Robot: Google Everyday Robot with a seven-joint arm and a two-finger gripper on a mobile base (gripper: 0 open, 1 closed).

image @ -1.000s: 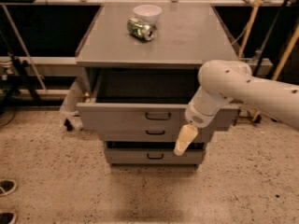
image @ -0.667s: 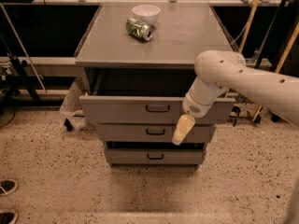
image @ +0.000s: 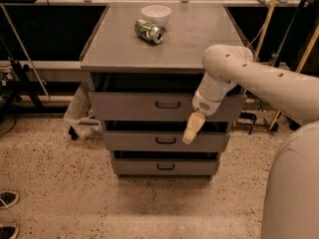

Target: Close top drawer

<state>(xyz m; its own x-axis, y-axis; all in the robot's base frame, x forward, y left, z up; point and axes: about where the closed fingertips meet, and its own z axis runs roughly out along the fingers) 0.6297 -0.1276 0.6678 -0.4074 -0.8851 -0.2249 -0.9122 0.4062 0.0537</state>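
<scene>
The top drawer (image: pixel 134 106) is a wide grey front with a small dark loop handle (image: pixel 168 104). It stands out a little from the grey cabinet, with a dark gap above it under the cabinet top (image: pixel 199 44). My gripper (image: pixel 192 128) hangs from the white arm, its tan fingers pointing down in front of the drawer's right part, just right of the handle. It reaches down over the gap above the middle drawer (image: pixel 139 141). It holds nothing that I can see.
A white bowl (image: pixel 156 15) and a green can (image: pixel 148 31) on its side lie on the cabinet top. The bottom drawer (image: pixel 134 167) sits below. Poles and cables stand at right, a bag (image: pixel 79 114) at left, shoes (image: pixel 7 199) on the floor.
The top drawer has slid in toward the cabinet; the open gap is much smaller. My arm and gripper moved in with it toward the cabinet front.
</scene>
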